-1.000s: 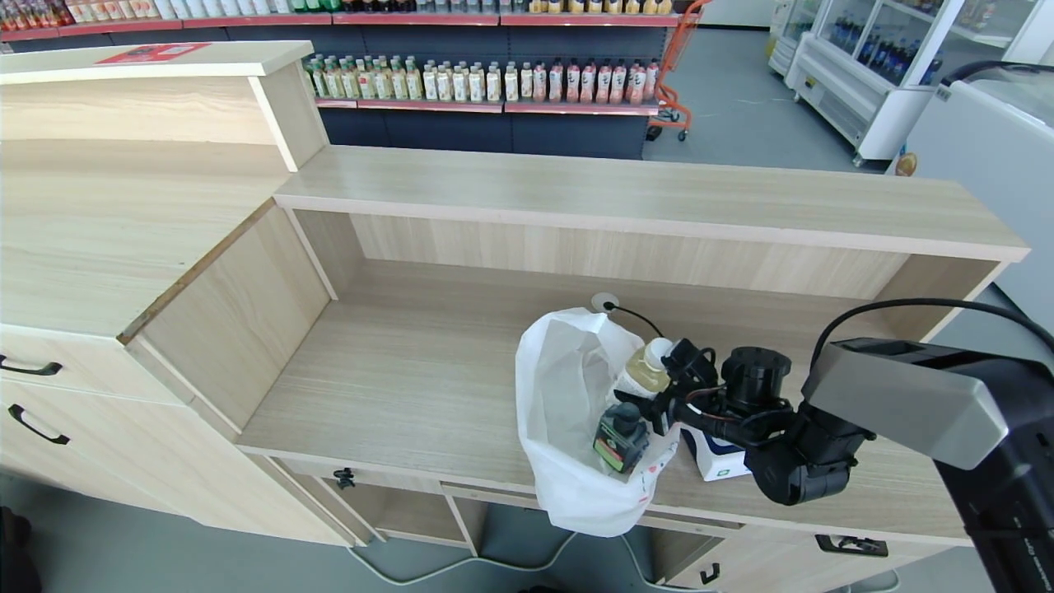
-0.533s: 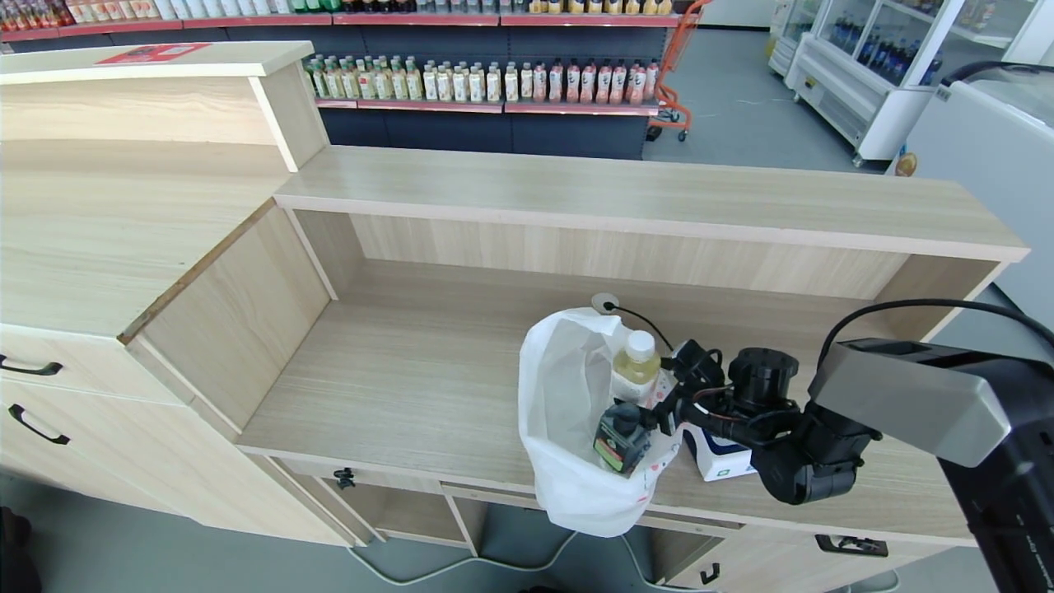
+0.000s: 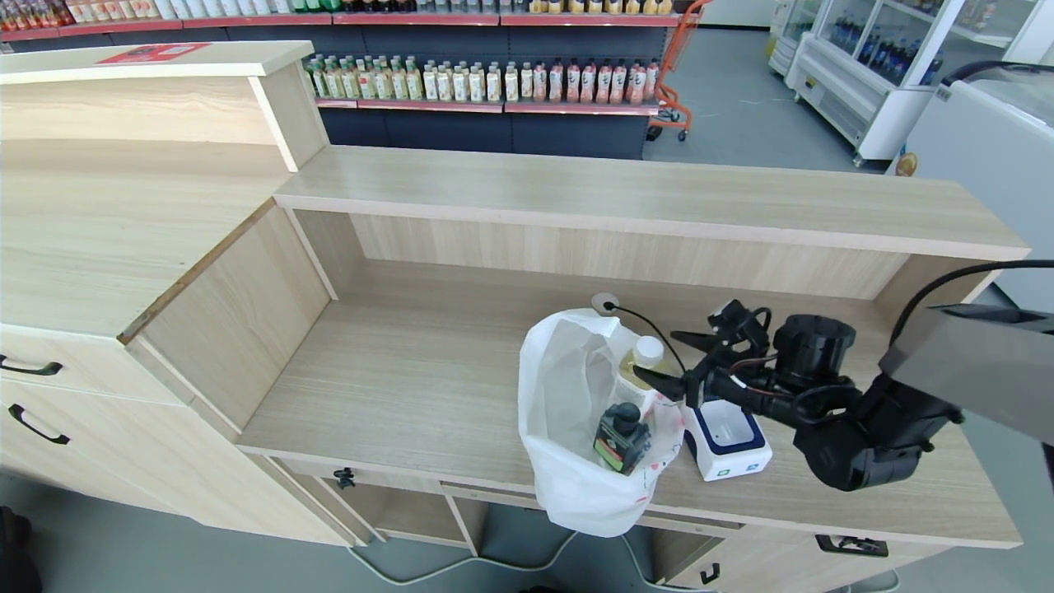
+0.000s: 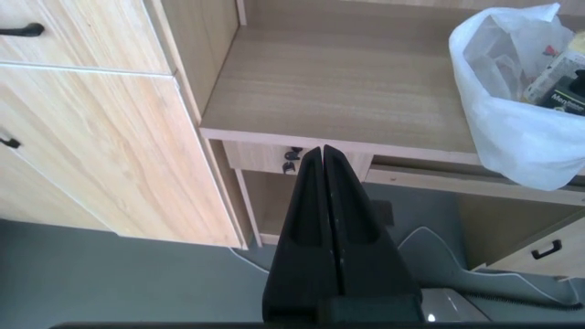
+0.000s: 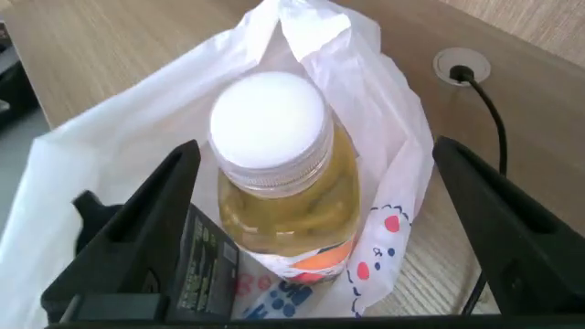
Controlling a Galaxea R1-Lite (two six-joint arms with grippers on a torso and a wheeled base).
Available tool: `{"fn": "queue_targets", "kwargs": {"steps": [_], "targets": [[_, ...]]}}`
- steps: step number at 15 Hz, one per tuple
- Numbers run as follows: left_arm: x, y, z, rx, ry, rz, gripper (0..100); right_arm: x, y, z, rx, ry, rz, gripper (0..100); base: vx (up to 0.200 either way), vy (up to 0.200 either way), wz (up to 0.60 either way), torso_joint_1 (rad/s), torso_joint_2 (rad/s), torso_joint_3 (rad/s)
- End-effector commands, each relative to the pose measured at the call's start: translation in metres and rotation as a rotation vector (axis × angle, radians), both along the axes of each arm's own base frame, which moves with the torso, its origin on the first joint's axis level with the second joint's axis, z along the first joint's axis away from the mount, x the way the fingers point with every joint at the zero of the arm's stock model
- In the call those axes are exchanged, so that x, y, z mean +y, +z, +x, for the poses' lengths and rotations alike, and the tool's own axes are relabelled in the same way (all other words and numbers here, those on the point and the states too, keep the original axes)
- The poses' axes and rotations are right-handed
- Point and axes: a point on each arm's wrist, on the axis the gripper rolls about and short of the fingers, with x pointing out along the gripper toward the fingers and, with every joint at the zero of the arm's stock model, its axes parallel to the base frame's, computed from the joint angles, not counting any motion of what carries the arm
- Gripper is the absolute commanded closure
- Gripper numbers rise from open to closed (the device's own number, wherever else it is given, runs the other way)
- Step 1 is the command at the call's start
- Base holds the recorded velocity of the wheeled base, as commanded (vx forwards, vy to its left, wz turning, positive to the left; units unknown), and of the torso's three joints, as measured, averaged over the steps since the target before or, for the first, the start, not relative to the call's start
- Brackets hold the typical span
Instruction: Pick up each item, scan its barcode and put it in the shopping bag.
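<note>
A yellow-drink bottle (image 3: pixel 643 360) with a white cap (image 5: pixel 270 119) stands in the white shopping bag (image 3: pixel 563 412) on the counter. A dark small bottle (image 3: pixel 621 435) lies in the bag in front of it. My right gripper (image 3: pixel 658 355) is open just to the right of the yellow bottle, with nothing held. In the right wrist view its fingers (image 5: pixel 142 242) flank the bottle (image 5: pixel 283 196) without touching it. The white barcode scanner (image 3: pixel 728 439) sits on the counter right of the bag, under the right arm. My left gripper (image 4: pixel 322 157) is shut and empty, out in front of the counter, with the bag (image 4: pixel 512 119) off to one side.
A black cable (image 3: pixel 650 323) runs from a round grommet (image 3: pixel 605 302) behind the bag. A raised shelf (image 3: pixel 642 198) spans the back of the counter (image 3: pixel 395 379). A wooden side wall (image 3: pixel 239 321) and drawers (image 4: pixel 82 137) bound the left. Bare counter lies left of the bag.
My right gripper set the yellow bottle upright in the bag, opened, and drew back to the right and up. The scanner is now uncovered.
</note>
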Motion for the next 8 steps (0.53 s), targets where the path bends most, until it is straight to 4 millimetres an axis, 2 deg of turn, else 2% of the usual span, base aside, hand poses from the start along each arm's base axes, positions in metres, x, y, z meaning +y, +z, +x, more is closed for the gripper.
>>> {"fn": "queue_targets", "kwargs": {"steps": [1, 2, 3, 4, 5, 6, 7, 8], "targets": [[0.000, 0.000, 0.000, 0.002, -0.001, 0.000, 100, -0.025, 0.090, -0.064, -0.038, -0.045, 0.108, 0, 0.000, 0.000, 0.00, 0.000, 0.00, 0.000], [0.000, 0.000, 0.000, 0.002, -0.001, 0.000, 100, -0.034, 0.106, -0.085, -0.035, -0.065, 0.124, 0, 0.000, 0.000, 0.00, 0.000, 0.00, 0.000], [0.000, 0.000, 0.000, 0.002, 0.000, 0.000, 100, -0.054, 0.136, -0.133, -0.044, -0.156, 0.131, 0, 0.000, 0.000, 0.00, 0.000, 0.00, 0.000], [0.000, 0.000, 0.000, 0.002, 0.000, 0.000, 100, -0.064, 0.155, -0.174, -0.040, -0.273, 0.136, 0, 0.000, 0.000, 0.00, 0.000, 0.00, 0.000], [0.000, 0.000, 0.000, 0.002, -0.001, 0.000, 100, -0.071, 0.161, -0.209, -0.004, -0.386, 0.130, 0, 0.000, 0.000, 0.00, 0.000, 0.00, 0.000], [0.000, 0.000, 0.000, 0.000, -0.001, 0.000, 100, -0.073, 0.162, -0.221, 0.006, -0.416, 0.127, 0, 0.000, 0.000, 0.00, 0.000, 0.00, 0.000], [0.000, 0.000, 0.000, 0.002, -0.001, 0.000, 100, -0.080, 0.155, -0.277, 0.098, -0.526, 0.103, 0, 0.000, 0.000, 0.00, 0.000, 0.00, 0.000], [0.000, 0.000, 0.000, 0.002, 0.000, 0.000, 100, -0.081, 0.141, -0.307, 0.162, -0.606, 0.078, 0, 0.000, 0.000, 0.00, 0.000, 0.00, 0.000]]}}
